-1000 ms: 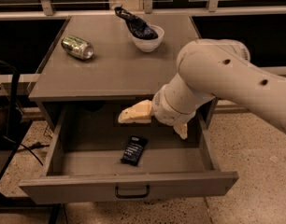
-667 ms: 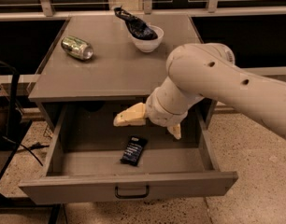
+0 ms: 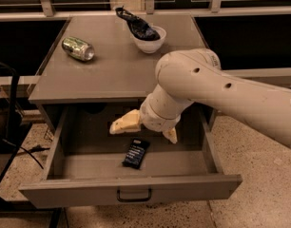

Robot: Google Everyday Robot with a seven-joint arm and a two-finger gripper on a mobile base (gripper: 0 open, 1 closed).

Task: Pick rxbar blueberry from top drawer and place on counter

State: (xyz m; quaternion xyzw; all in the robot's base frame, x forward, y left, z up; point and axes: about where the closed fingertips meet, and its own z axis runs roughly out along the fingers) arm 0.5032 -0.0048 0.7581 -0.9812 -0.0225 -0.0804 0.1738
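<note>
One pincer (image 3: 142, 133) inside the open top drawer (image 3: 131, 193)
Its fingers (image 3: 125, 124) are spread wide and empty; the rxbar blueberry (image 3: 136, 153) lies just beneath, apart.

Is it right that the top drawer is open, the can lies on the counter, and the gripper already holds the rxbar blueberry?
Not quite. The camera view shows the rxbar blueberry lying loose on the floor of the open top drawer, with the gripper open just above it, holding nothing. The can does lie on the counter.
</note>
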